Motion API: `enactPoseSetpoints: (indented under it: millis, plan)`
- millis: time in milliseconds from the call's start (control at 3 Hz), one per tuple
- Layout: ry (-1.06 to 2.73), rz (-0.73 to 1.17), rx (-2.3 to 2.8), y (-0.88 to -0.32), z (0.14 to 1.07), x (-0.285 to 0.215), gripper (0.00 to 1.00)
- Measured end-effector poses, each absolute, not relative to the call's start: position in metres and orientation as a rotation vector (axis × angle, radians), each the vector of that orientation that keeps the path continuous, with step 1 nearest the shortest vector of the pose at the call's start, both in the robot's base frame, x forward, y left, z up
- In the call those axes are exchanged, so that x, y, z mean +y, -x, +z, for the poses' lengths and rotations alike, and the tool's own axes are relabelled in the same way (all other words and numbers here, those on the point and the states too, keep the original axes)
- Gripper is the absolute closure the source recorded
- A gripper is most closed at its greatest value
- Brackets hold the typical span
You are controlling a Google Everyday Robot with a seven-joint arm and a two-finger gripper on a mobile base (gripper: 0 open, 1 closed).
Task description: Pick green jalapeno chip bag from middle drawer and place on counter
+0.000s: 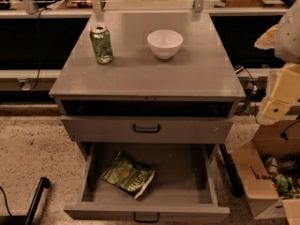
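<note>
The green jalapeno chip bag lies flat and crinkled on the floor of the open middle drawer, left of its centre. That drawer is the lowest one and is pulled well out. The counter is the grey top of the cabinet above it. My gripper, pale yellow and white, hangs at the right edge of the view. It is higher than the counter, to the right of the cabinet, and well above and to the right of the bag. It holds nothing that I can see.
A green drinks can stands at the back left of the counter and a white bowl at the back centre. The shallower drawer above is shut. An open cardboard box with clutter sits on the floor to the right.
</note>
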State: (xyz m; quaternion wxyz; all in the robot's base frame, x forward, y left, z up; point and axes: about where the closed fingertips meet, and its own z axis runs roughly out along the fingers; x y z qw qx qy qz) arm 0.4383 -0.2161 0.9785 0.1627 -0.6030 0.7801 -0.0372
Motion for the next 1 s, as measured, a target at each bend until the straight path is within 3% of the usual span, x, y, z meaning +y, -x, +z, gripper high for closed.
enactPoseSetpoints:
  millis: [333, 1000]
  plan:
    - [1.72, -0.106, 2.226, -0.438, 0.978, -0.216, 0.0]
    - [2.009, 0.122, 2.007, -0.437, 0.931, -0.134, 0.0]
